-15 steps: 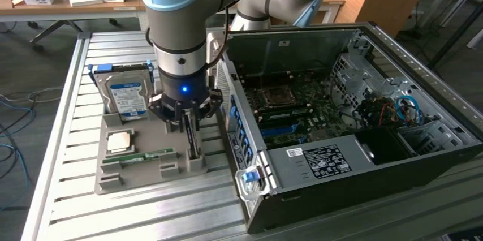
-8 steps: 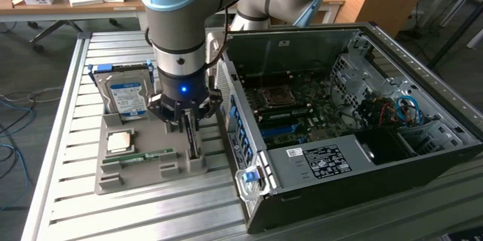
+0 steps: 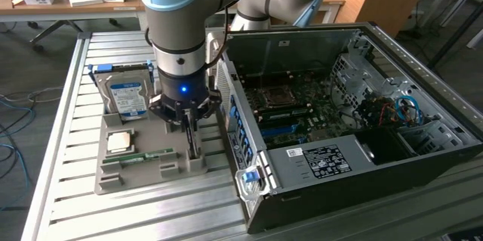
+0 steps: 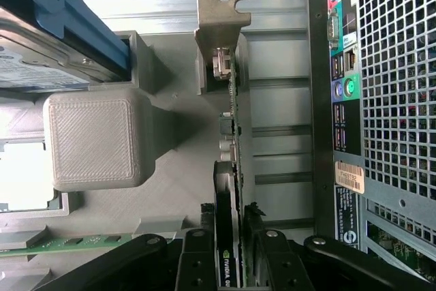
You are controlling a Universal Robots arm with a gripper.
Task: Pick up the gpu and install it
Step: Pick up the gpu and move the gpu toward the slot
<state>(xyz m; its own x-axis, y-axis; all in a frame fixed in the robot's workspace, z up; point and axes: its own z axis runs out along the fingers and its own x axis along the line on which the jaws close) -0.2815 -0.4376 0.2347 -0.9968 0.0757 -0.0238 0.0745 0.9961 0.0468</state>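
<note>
The gpu [image 4: 233,110] stands on its edge in a slot of the grey holder tray [image 4: 184,161], its silvery bracket [image 4: 221,15] at the far end. My gripper [image 4: 230,215] straddles the card's near end, one black finger on each side and pressed against its dark cover. In the exterior view the gripper [image 3: 189,127] points straight down onto the gpu [image 3: 193,146] at the tray's [image 3: 147,133] side nearest the computer case. The card still sits in the tray.
The open computer case [image 3: 422,139] lies at the exterior view's right, its motherboard [image 3: 290,108] exposed and its rear panel [image 4: 381,100] close beside the card. A blue-labelled hard drive [image 3: 126,98], a square chip [image 3: 121,141] and a green memory stick [image 3: 139,157] also sit in the tray.
</note>
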